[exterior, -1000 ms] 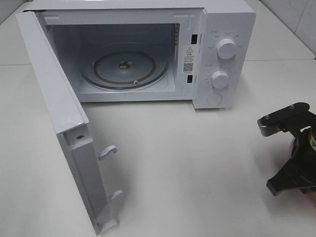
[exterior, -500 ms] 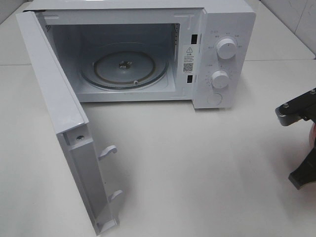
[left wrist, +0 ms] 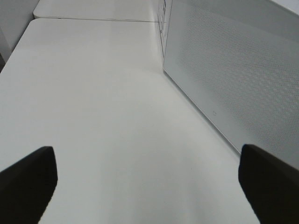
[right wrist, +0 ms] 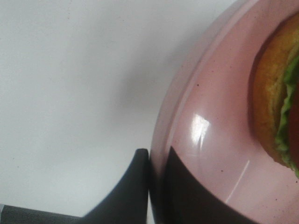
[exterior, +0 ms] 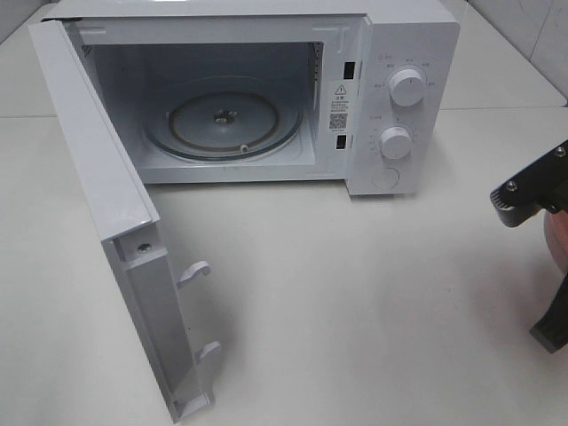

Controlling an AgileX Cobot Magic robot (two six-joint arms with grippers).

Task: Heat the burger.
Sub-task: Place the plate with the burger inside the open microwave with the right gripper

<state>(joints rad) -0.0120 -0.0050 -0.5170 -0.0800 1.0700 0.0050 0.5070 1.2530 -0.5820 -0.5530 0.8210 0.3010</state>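
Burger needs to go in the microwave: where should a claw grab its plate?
The rim, edge-on from outside, one finger each side of the lip. The plate is shallow with a thin raised edge, and the burger sits further in. The right claw pinches it that way.

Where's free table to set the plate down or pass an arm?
Widest bare patch: table in front of the microwave, between its open door and the right fingers. The turntable is bare too. Also bare: table outside the door, by the left fingers. Crowded: right edge, where the right fingers clamp the pink plate.
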